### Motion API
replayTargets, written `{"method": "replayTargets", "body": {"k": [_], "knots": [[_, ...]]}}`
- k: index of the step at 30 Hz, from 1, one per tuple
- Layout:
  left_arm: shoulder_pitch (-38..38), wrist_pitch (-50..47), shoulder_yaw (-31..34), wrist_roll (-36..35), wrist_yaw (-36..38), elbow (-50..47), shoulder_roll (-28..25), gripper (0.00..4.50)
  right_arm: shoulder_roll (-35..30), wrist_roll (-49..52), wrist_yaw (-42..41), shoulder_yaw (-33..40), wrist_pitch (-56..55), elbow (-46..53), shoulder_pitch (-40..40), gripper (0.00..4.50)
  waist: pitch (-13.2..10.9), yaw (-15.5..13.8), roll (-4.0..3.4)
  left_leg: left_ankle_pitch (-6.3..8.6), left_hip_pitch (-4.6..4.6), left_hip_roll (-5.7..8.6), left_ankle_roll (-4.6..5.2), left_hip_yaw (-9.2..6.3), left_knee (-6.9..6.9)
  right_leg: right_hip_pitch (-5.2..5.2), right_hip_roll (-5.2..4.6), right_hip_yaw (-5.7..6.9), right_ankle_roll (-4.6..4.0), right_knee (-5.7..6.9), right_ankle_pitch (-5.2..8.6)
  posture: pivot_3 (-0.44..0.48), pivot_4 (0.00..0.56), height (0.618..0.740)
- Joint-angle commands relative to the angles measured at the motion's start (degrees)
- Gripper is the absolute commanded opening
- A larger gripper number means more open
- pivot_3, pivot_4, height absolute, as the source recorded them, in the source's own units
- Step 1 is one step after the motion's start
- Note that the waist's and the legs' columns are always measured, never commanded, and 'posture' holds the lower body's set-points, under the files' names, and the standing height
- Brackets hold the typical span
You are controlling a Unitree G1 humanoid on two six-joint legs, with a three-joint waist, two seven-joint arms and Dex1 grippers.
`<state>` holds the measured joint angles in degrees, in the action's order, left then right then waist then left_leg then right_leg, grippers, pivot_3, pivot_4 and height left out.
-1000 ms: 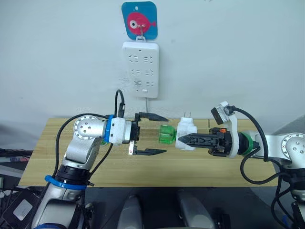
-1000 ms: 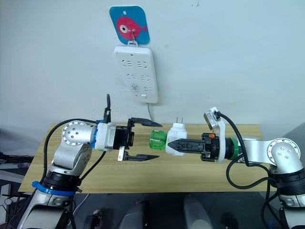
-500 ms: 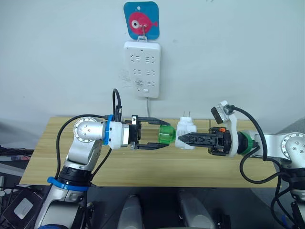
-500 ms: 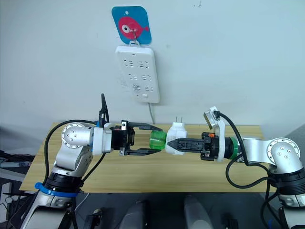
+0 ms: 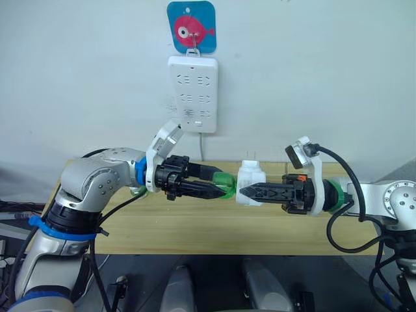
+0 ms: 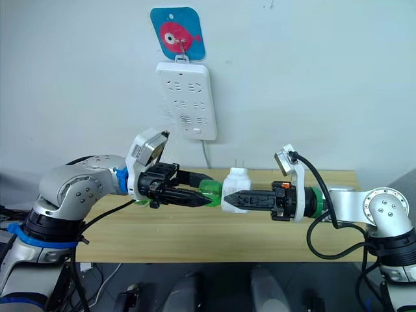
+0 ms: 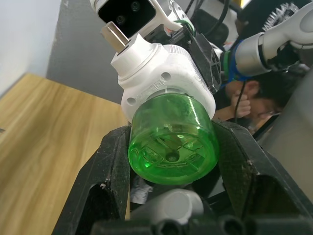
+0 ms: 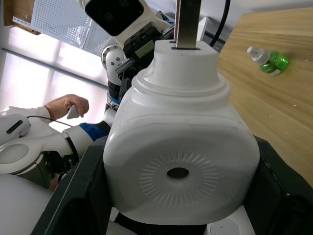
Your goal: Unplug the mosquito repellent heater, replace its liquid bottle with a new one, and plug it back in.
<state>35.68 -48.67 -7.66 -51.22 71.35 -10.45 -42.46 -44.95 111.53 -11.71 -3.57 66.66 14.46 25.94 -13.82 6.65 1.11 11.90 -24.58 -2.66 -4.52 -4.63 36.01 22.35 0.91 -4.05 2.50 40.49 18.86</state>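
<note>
The mosquito repellent heater (image 5: 250, 178) is a white unit held in the air above the table, prongs pointing up. My right gripper (image 5: 243, 192) is shut on its body from the right. A green liquid bottle (image 5: 225, 182) sticks out of the heater's left end. My left gripper (image 5: 220, 190) is shut on that bottle from the left. In the left wrist view the black fingers (image 7: 105, 169) press both sides of the green bottle (image 7: 171, 142). The right wrist view looks at the heater's vent face (image 8: 178, 172).
A white power strip (image 5: 193, 94) hangs on the wall under a blue fish hook (image 5: 191, 26), behind and above the grippers. A second green bottle (image 8: 268, 61) lies on the wooden table (image 5: 195, 227). A person (image 7: 244, 98) is in the background.
My left gripper was open around the bottle; it rolled its wrist and shut on the green bottle. The right gripper has held the heater almost still.
</note>
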Motion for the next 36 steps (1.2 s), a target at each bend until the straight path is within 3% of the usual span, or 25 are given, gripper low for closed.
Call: {"method": "replayTargets", "body": {"k": [1, 6, 10, 13, 18, 21, 28, 32, 35, 36], "knots": [[-2.67, 10.43, 2.14, 6.83, 0.32, -2.91, 0.33, 3.03, -0.92, 1.47, -1.32, 0.9, 0.15, 1.65, -0.33, 3.03, 0.0, -0.06, 0.0, 0.0, 0.01, 0.0, 0.0, 0.01, 0.0, 0.0, 0.0, -0.01, -0.03, 0.0, -0.02, -0.164, 0.21, 0.725], [-8.9, 34.87, 0.34, 20.9, 4.56, -2.48, 1.86, 4.5, -1.1, 1.47, -1.63, 1.05, 0.0, 1.35, -0.42, 3.03, 0.0, -0.27, 0.0, 0.0, 0.02, 0.01, -0.01, 0.07, 0.02, -0.01, -0.01, -0.06, -0.16, -0.02, -0.09, -0.16, 0.209, 0.725], [-13.59, 56.65, 2.38, 27.3, 3.98, -1.8, 7.59, 4.5, -1.19, 1.47, -1.71, 1.13, -0.11, 1.27, -0.47, 3.03, 0.0, -0.57, 0.0, 0.0, -0.01, 0.01, -0.01, 0.11, 0.0, -0.01, -0.04, -0.08, -0.27, -0.11, -0.15, -0.161, 0.211, 0.725], [-14.41, 63.8, 3.92, 28.3, 1.47, -0.82, 11.34, 4.5, -1.32, 1.47, -1.76, 1.17, -0.06, 1.24, -0.53, 3.03, 0.0, -1.09, 0.0, 0.0, -0.07, 0.01, 0.0, 0.09, 0.05, -0.01, -0.04, -0.06, -0.27, -0.12, -0.16, -0.161, 0.21, 0.725], [-15.6, 70.73, 4.13, 28.05, 3.25, 2.11, 11.57, 4.5, -1.49, 1.47, -1.89, 1.06, 0.13, 0.9, -0.22, 3.03, 0.01, -1.35, -0.01, 0.0, -0.06, 0.02, 0.0, 0.1, 0.06, -0.01, -0.04, -0.07, -0.27, -0.11, -0.16, -0.157, 0.21, 0.725], [-14.64, 71.24, 3.34, 27.77, 3.74, 3.44, 11.34, 4.5, -1.54, 1.47, -1.98, 0.95, 0.19, 0.69, 0.1, 3.03, 0.01, -1.45, -0.01, 0.0, -0.06, 0.02, 0.0, 0.09, 0.06, -0.01, -0.03, -0.06, -0.27, -0.11, -0.16, -0.158, 0.21, 0.725], [-13.53, 69.86, 1.7, 27.41, 3.79, 3.69, 11.57, 2.34, -1.09, 1.47, -1.68, 0.87, -0.04, 0.69, 0.26, 3.03, 0.01, -1.46, -0.01, 0.0, -0.06, 0.02, 0.0, 0.07, 0.05, -0.01, -0.03, -0.03, -0.27, -0.1, -0.16, -0.157, 0.211, 0.725], [-12.93, 65.36, 1.42, 25.63, 4.38, 2.04, 10.25, 2.19, -1.0, 1.47, -1.44, 0.74, -0.07, 0.89, 0.17, 3.03, 0.01, -1.45, -0.01, 0.0, -0.06, 0.02, 0.0, 0.06, 0.06, -0.01, -0.03, -0.03, -0.27, -0.09, -0.17, -0.157, 0.211, 0.725], [-12.81, 45.17, 1.46, 19.34, 2.21, -1.15, 4.73, 2.19, -1.37, 1.47, -1.57, 0.68, 0.18, 1.04, 0.01, 3.03, 0.0, -1.32, -0.01, 0.0, -0.06, 0.01, 0.0, 0.05, 0.06, -0.01, -0.02, -0.02, -0.26, -0.08, -0.16, -0.149, 0.211, 0.725], [-12.03, 33.84, 1.51, 13.99, 0.37, -2.28, 1.98, 2.19, -1.54, 1.47, -1.66, 0.59, 0.31, 1.11, 0.0, 3.03, 0.0, -1.26, -0.01, 0.0, -0.06, 0.0, 0.0, 0.02, 0.05, -0.01, -0.01, -0.01, -0.26, -0.07, -0.16, -0.147, 0.21, 0.725]]}}
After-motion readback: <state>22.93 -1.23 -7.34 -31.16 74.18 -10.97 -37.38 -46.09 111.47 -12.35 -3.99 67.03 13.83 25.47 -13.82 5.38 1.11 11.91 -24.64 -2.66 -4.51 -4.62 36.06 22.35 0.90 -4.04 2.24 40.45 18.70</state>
